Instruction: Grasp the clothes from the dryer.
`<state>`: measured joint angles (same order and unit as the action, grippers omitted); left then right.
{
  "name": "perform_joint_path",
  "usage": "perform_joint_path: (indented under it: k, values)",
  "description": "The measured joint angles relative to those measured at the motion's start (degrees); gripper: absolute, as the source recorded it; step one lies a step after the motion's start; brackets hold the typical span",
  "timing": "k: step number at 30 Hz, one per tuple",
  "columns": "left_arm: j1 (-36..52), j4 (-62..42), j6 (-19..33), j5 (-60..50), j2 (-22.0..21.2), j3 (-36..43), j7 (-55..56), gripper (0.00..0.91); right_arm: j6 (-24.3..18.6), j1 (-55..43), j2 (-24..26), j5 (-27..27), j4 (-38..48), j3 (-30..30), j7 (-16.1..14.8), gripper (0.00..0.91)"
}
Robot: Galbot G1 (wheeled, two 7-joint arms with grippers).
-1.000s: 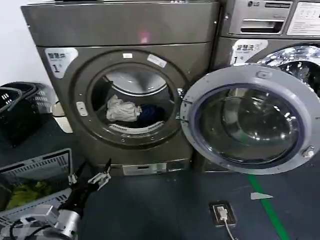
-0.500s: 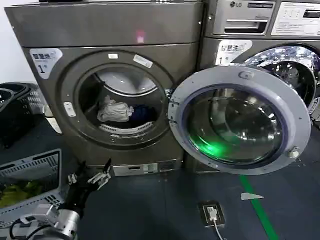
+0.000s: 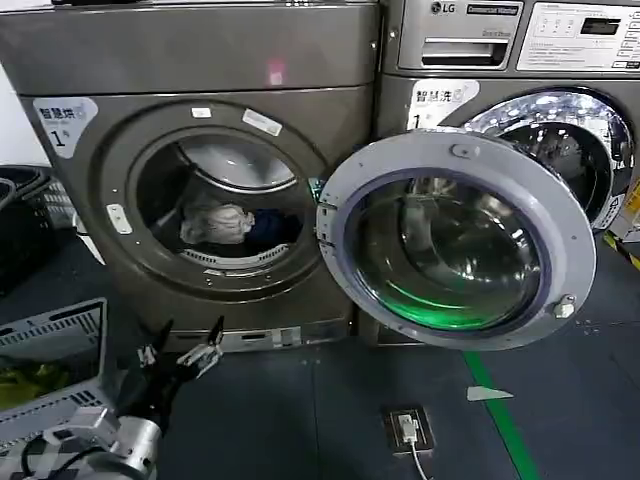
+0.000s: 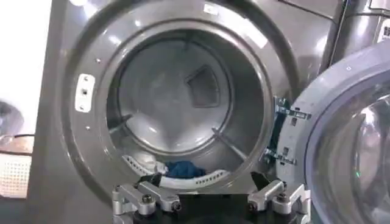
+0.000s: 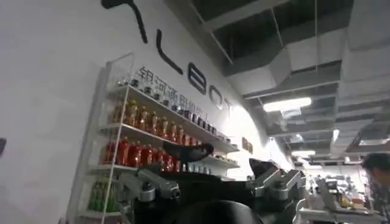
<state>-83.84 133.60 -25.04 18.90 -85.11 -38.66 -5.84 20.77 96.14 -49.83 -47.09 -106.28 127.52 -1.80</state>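
My left end effector (image 3: 180,350) hovers spread on the floor side of the dryer (image 3: 200,170), well short of the porthole. I could clip the rim or snag the door (image 3: 455,240) going in. The clothes (image 3: 215,222), crumpled white beside dark blue, lie low in the drum.

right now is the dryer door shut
No, the dryer has its glass door swung wide open to the right, leaving the clothes in the drum exposed.
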Motion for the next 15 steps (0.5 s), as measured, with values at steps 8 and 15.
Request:
perform_joint_path:
  k: [8,15]
  values:
    - [0.2,0.2,0.1,0.0,0.1,-0.1,0.0,0.907,-0.6,0.5,-0.2,-0.3,-0.6,0.6,-1.6,0.907]
    - [0.2,0.6,0.1,0.3,0.8,-0.9,0.0,0.907,-0.7,0.8,-0.3,-1.2,-1.5,0.9,-3.2,0.907]
